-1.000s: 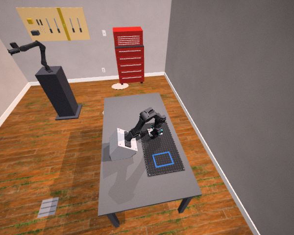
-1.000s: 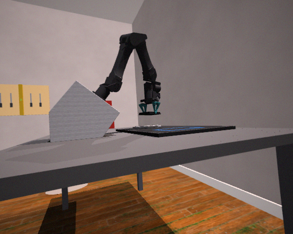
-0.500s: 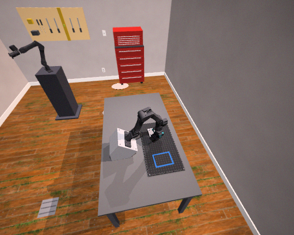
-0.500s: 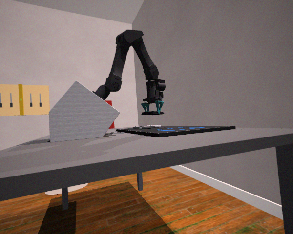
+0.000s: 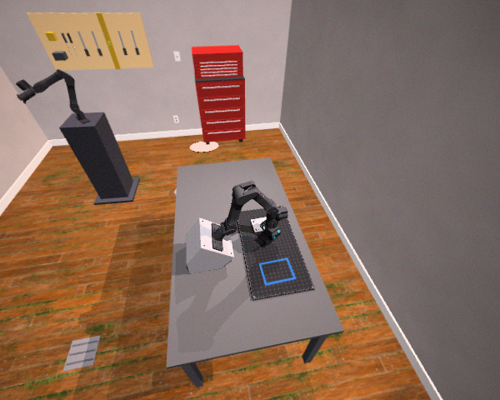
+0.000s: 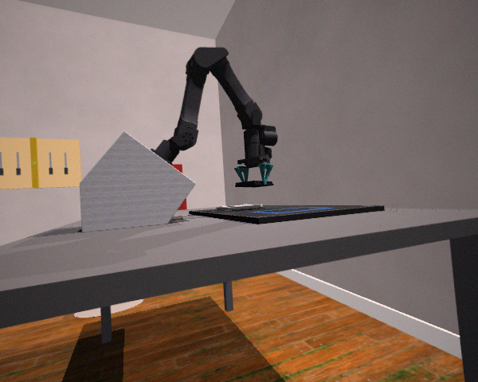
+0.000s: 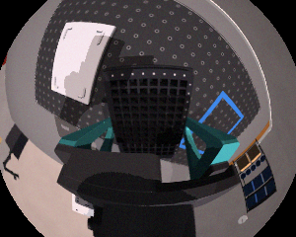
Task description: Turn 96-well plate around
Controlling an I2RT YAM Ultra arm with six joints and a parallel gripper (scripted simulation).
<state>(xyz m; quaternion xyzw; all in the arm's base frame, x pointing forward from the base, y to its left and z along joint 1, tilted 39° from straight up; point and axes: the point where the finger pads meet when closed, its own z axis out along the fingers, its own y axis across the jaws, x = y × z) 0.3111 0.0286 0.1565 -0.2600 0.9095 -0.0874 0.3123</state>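
No text, label, brand, number or sign can be read in any view. The white plate nest (image 5: 256,224) beside the blue taped outline (image 5: 277,272) shows no legible corner mark, and neither does the outline.

Top: high, far, looking down; exterior: low, table-edge level; wrist: close, downward; all share deck (image 5: 284,275)

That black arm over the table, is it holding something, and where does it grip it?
Yes: the dark gridded well plate, lifted above the deck, clamped by its two opposite side edges between the teal fingers.
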